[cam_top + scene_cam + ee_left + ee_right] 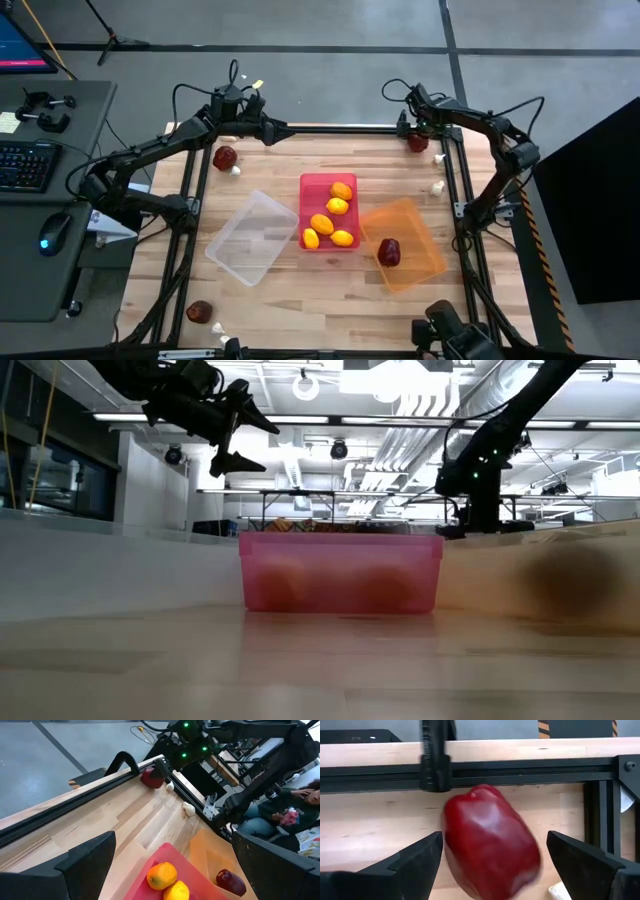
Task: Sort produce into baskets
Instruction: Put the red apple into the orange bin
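On the wooden table [270, 170], a clear basket [250, 238], red-pink basket [315, 185] with five lemons [322, 224] and orange basket [415, 245] with one dark red fruit [389, 252] sit mid-table; right gripper [490, 852], fingers wide, straddles a red fruit [490, 847] at the far right corner; left gripper [268, 128] hovers wide open at the far edge

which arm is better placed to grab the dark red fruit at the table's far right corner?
Right. The right gripper hangs open right at the dark red fruit, which sits between its fingers in its wrist view. The left gripper is open too, but across the table at the far left.
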